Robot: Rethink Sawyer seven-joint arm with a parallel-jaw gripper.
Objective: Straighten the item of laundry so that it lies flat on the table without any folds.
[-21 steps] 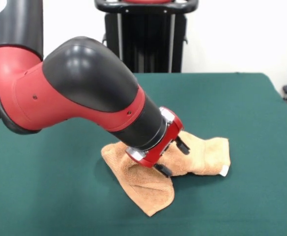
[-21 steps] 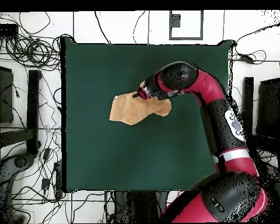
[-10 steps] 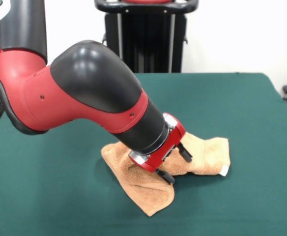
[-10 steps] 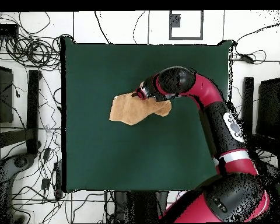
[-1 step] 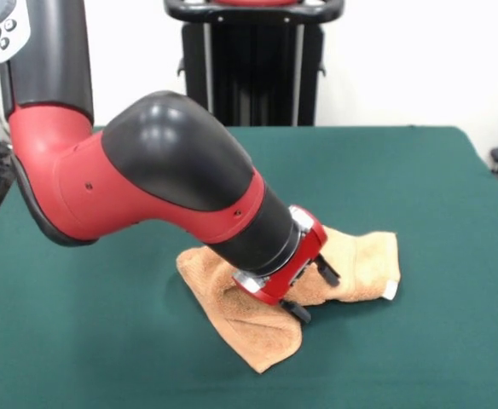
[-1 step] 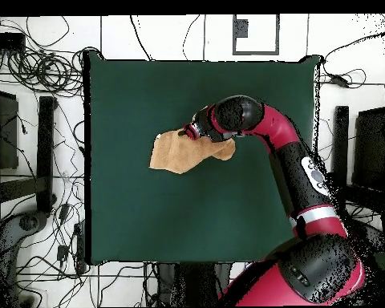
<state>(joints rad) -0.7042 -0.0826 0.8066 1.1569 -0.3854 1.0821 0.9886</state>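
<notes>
Pincer [image 5: 310, 291] open, low over the folded towel [image 5: 257, 328] mid-fold; terry's soft and limp, so I'd pinch the top layer's edge.

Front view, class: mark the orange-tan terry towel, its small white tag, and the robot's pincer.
Orange-tan terry towel [image 5: 257, 336], front view, near folded flap.
Small white tag [image 5: 390, 290], front view, towel's right corner.
Pincer [image 5: 313, 294], front view, between its black tips.

No readable text, label, brand, number or sign in either view, small white tag [image 5: 390, 290] on the towel [image 5: 257, 328] shows no legible print, arm's markings too small to read
</notes>
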